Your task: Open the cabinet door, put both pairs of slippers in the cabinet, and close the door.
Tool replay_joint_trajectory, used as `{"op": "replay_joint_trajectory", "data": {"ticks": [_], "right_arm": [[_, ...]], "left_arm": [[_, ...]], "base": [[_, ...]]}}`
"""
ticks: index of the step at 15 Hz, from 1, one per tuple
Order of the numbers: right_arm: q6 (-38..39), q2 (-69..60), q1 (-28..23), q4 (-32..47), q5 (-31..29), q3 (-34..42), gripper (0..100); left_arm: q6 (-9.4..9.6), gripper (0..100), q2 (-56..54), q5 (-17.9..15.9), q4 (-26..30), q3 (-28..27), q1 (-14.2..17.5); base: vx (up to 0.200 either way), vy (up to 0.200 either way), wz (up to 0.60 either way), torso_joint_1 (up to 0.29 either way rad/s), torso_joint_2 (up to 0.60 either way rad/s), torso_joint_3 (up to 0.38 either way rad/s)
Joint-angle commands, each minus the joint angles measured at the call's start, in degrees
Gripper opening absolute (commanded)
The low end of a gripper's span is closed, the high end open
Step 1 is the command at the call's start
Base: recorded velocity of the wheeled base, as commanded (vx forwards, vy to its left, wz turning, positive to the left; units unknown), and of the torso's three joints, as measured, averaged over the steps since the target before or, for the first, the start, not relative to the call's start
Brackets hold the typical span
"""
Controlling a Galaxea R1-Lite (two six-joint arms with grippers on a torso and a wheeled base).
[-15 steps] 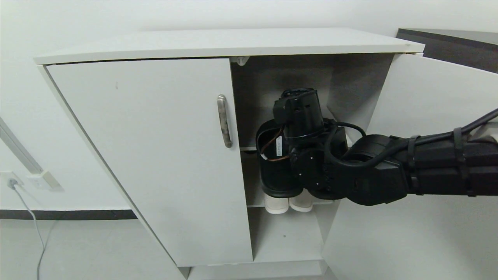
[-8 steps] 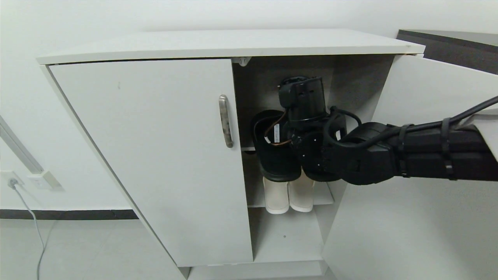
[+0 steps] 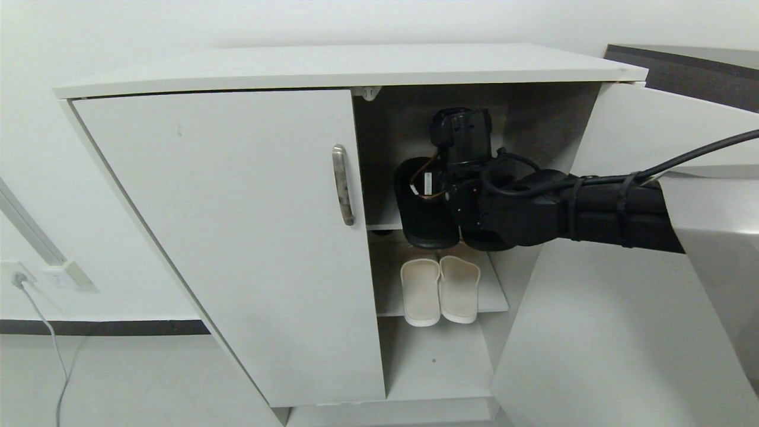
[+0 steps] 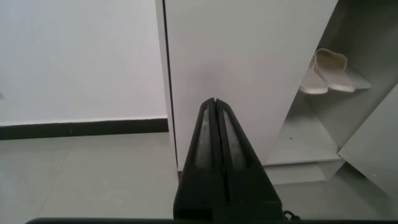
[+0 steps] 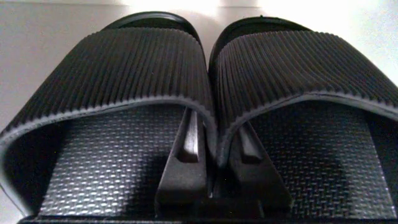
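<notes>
White wall, pale floor, and the white cabinet (image 3: 332, 65) stands with its right door (image 3: 605, 332) swung open. White slippers (image 3: 440, 289) sit on a shelf (image 3: 495, 301) inside. Above them, the right gripper (image 5: 216, 152) pinches the black slippers (image 3: 422, 219) together. The left gripper (image 4: 215, 134), fingers pressed together, hangs low before the closed door (image 3: 237, 237).

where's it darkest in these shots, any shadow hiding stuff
Head view: the cabinet interior up top is in shade, so the black slippers blend into the dark arm; the white slippers below are well lit. Right wrist view: the right gripper between the black slippers is lit enough to see clearly. Left wrist view: even light, the shut left gripper shows plainly.
</notes>
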Motion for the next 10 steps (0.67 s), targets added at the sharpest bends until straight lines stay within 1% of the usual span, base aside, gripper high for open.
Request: {"op": "replay_joint_trajectory", "data": {"ticks": [1,6,10], "right_arm": [[-0.01,1.81,-0.3,1.04,-0.03,-1.91,0],[0.52,3.3,-3.2,0.95,1.02,-1.91,0],[2.89,1.99,-3.55,0.33,2.61,-1.91,0]], "left_arm": [[-0.02,0,0.09,0.01,-0.01,0.0,0.01],[-0.11,0,0.09,0.1,-0.01,0.0,0.01],[-0.11,0,0.09,0.1,-0.01,0.0,0.01]], "base": [[0.0,0.0,0.0,0.0,0.0,0.0],[0.0,0.0,0.0,0.0,0.0,0.0],[0.0,0.0,0.0,0.0,0.0,0.0]]}}
